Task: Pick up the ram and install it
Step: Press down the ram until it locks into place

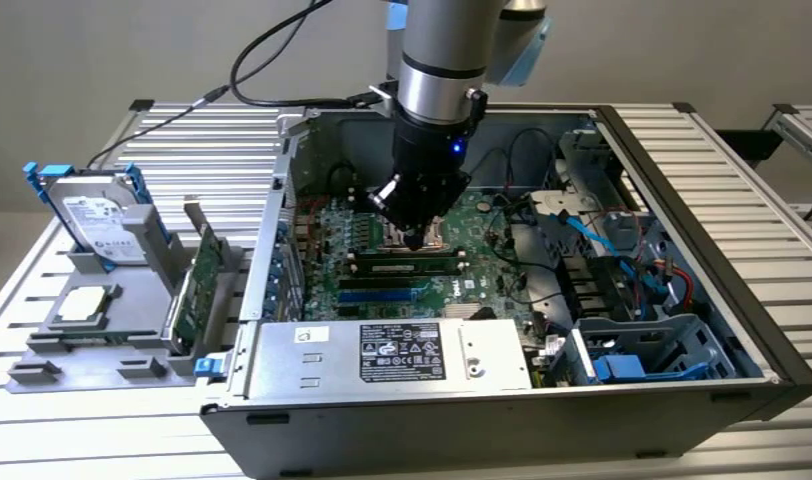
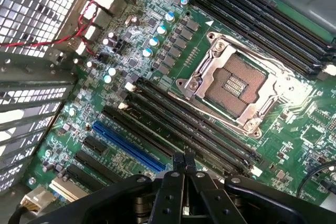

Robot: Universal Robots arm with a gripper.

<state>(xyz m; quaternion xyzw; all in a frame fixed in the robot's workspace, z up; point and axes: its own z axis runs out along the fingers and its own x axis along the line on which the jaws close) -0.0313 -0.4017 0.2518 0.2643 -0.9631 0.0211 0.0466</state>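
Observation:
The ram (image 1: pixel 406 266), a thin green stick with dark chips, stands in one of the long black slots of the motherboard (image 1: pixel 366 290), just in front of the CPU socket. My gripper (image 1: pixel 409 238) hangs inside the open computer case, right above the socket and close behind the ram. In the wrist view the gripper (image 2: pixel 185 159) is shut: its black fingertips meet with nothing between them. They hover over the row of black memory slots (image 2: pixel 194 124) beside the open CPU socket (image 2: pixel 236 85).
A grey tray at the exterior view's left holds a hard drive (image 1: pixel 97 215), a CPU (image 1: pixel 86 305) and an upright green expansion card (image 1: pixel 197 285). The power supply (image 1: pixel 393 352) fills the case's front. Blue cables (image 1: pixel 600 235) and drive cages sit at the right.

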